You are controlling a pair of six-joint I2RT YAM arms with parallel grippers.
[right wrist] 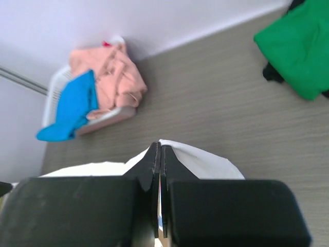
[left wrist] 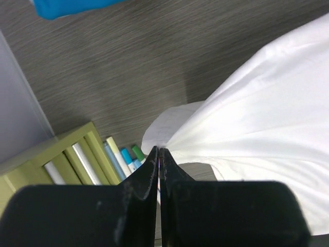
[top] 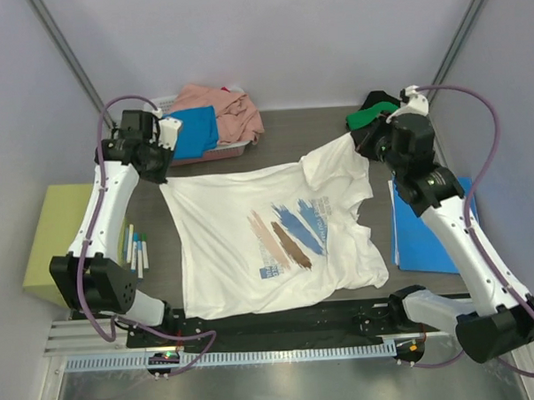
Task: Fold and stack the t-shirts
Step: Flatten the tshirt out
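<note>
The white t-shirt (top: 251, 245) lies print-up across the middle of the worktop (top: 291, 137), held at its two far corners. The left hand (left wrist: 160, 154) is clamped on one corner and the right hand (right wrist: 160, 152) on the other. This looks like the spreading step before the first fold. The shirt's near right side is rumpled, so the next move likely calls for drawing the corners apart and laying the cloth flat. A pink t-shirt (top: 223, 113) and a blue t-shirt (top: 196, 132) wait in the basket (right wrist: 53, 90).

Nothing legible — tiny lettering (top: 268, 272) on the white t-shirt (top: 221, 255) blurs.
</note>
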